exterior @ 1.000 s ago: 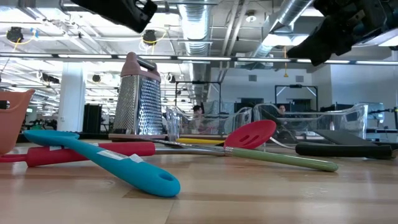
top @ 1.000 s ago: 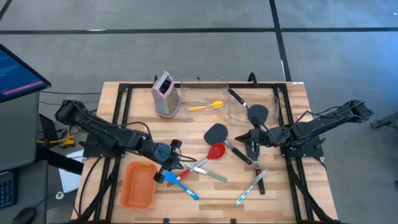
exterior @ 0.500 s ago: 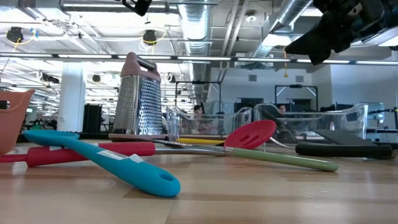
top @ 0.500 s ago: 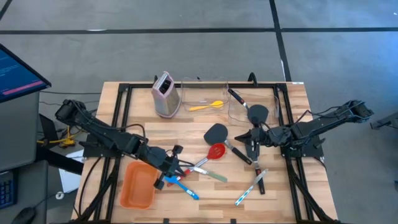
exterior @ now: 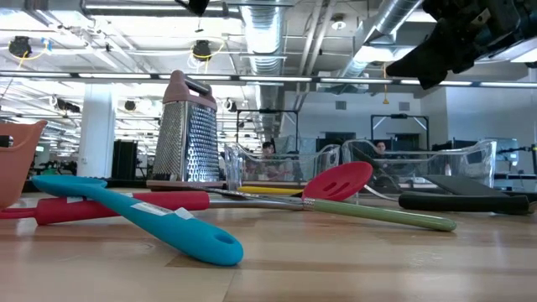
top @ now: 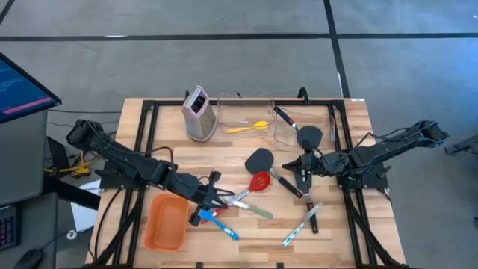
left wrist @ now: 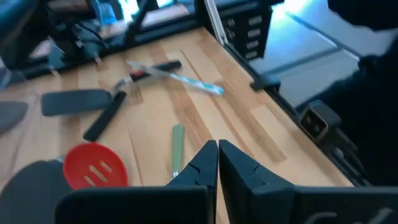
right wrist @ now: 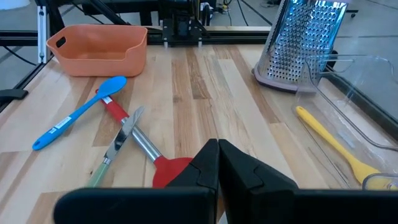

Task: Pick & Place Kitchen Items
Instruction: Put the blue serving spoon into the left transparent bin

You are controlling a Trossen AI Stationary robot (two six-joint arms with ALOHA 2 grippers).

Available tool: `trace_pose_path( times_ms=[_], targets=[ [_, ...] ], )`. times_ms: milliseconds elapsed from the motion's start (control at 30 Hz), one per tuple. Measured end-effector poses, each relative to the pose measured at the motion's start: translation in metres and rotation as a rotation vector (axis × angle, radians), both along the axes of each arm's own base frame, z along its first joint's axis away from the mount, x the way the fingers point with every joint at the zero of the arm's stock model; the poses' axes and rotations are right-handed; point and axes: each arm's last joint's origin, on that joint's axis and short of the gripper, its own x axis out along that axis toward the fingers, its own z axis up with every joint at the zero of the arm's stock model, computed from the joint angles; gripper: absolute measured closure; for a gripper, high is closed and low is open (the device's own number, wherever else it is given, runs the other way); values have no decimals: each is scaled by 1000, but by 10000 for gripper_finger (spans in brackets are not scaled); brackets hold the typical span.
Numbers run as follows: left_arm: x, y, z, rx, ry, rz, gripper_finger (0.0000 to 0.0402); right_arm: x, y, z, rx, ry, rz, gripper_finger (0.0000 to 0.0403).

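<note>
The left claw, pinched shut and empty, hovers by the orange tray near the blue spoon. That spoon runs diagonally across the counter. The right claw, also shut and empty, hangs farther off.

Loose utensils lie flat, scattered across the wooden table's middle.
</note>
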Motion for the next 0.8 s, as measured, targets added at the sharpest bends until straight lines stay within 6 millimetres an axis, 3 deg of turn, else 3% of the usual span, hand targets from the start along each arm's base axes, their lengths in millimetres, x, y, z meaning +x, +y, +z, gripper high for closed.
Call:
trace_pose_path(
  times_ms=[800],
  targets=[
    [9,9,9,-40,-99,45,400,0,0,0,0,2,2,401]
  ],
)
